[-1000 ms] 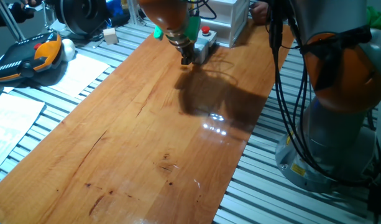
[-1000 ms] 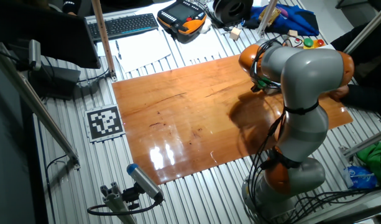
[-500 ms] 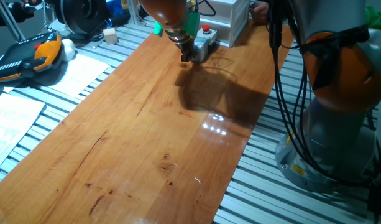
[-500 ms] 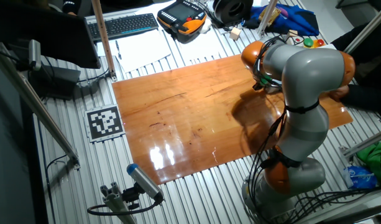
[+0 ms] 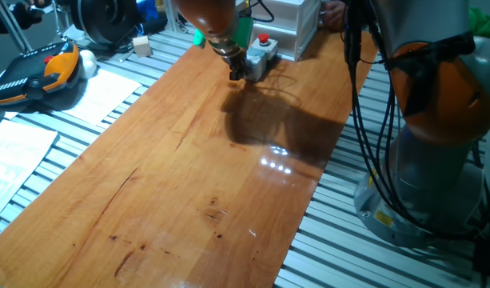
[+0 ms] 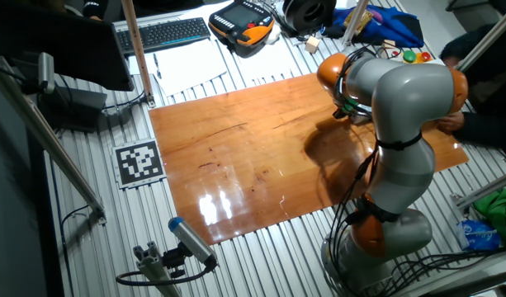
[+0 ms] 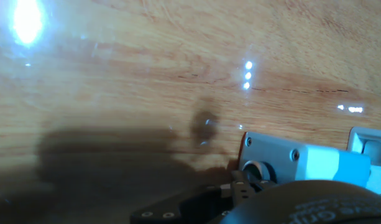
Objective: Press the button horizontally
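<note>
The gripper [image 5: 240,74] hangs low over the far end of the wooden table [image 5: 173,176], its dark fingertips right at the near end of the button [image 5: 261,54], the small light-grey switch box with a red cap on top. In the one fixed view the box lies just beyond and slightly to the right of the fingertips, its long axis running away from them toward the white drawer box [image 5: 296,20] that stands behind it. The relation that matters is this: the dark round part on the end face of the button [image 7: 283,163] faces the fingers head-on, so the push should, in my judgement, go level with the table and along the box's length, not downward onto the red cap. The hand view shows the grey end face with its round part just ahead of the dark finger structure, very near or already touching; I cannot tell which. The fingers are closed, and they seem to hold nothing. In the other fixed view the arm's own body hides most of the box, but not the fingertips. A risk is the light box sliding back instead of the part depressing.
</note>
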Robot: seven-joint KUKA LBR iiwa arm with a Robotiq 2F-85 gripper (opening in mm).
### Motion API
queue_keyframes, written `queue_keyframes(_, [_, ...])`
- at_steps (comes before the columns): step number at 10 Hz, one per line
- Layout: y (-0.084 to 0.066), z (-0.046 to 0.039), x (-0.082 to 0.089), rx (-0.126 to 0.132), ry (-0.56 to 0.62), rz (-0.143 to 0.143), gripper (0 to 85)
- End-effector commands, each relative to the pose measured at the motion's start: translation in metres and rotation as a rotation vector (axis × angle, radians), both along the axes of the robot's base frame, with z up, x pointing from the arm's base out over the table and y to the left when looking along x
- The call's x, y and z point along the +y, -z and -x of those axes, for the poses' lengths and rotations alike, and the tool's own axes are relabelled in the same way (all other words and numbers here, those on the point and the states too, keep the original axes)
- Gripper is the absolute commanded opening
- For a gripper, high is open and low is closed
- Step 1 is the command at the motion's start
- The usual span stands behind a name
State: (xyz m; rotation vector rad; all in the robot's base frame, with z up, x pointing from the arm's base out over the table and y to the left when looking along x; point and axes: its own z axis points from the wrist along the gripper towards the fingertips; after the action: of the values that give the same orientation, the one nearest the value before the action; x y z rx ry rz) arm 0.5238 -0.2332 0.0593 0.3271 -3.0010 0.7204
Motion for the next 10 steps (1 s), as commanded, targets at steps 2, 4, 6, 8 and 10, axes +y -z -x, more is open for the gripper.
queue_keyframes(2, [0.000, -0.0002, 0.000, -0.001, -0.001, 0.004, 0.0])
queue_keyframes(4, [0.002, 0.0013, -0.005, -0.005, -0.007, 0.003, 0.0])
queue_keyframes(6, [0.002, 0.0023, -0.008, -0.005, -0.011, 0.001, 0.0])
queue_keyframes(8, [0.002, 0.0023, -0.009, -0.005, -0.011, 0.004, 0.0])
queue_keyframes(10, [0.000, 0.0015, -0.011, -0.004, -0.012, 0.003, 0.0])
